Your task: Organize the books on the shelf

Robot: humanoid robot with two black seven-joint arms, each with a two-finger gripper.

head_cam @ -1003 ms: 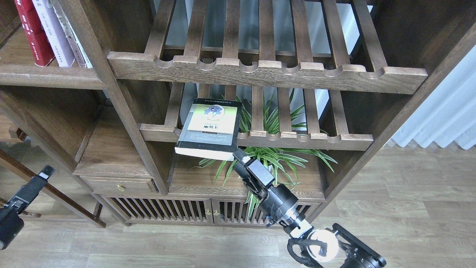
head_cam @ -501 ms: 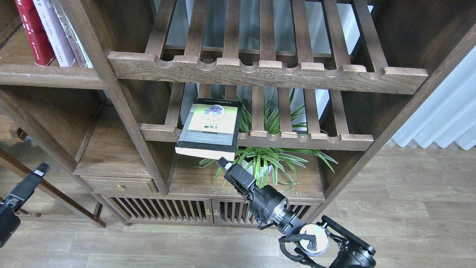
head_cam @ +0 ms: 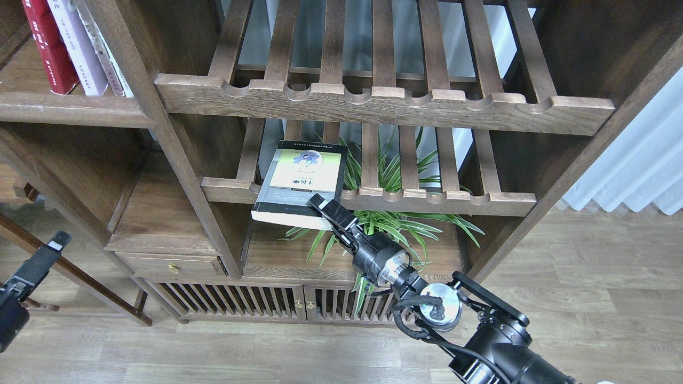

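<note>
The black-bordered book with a yellow-green panel [head_cam: 300, 181] lies flat on the lower slatted rack [head_cam: 437, 200], its near end hanging over the front rail. My right gripper [head_cam: 322, 207] is at the book's near right corner, with one finger [head_cam: 319, 202] lying over the cover; the other is hidden, so I cannot tell the grip. The red book [head_cam: 49, 50] and the lavender-white book [head_cam: 79, 50] stand upright on the solid shelf [head_cam: 69, 109] at top left. My left gripper [head_cam: 55, 243] hangs low at the left, far from the books, too dark to read.
A further pale-spined book [head_cam: 109, 64] leans beside the lavender one. A green potted plant [head_cam: 397, 224] stands under the lower rack, behind my right arm. An upper slatted rack [head_cam: 384, 101] spans the middle. A drawer [head_cam: 171, 265] and slatted doors [head_cam: 267, 304] sit below.
My right gripper dropped and drew back from the book's corner, then rose up and left to the book's near right edge. The book and the left arm have barely moved.
</note>
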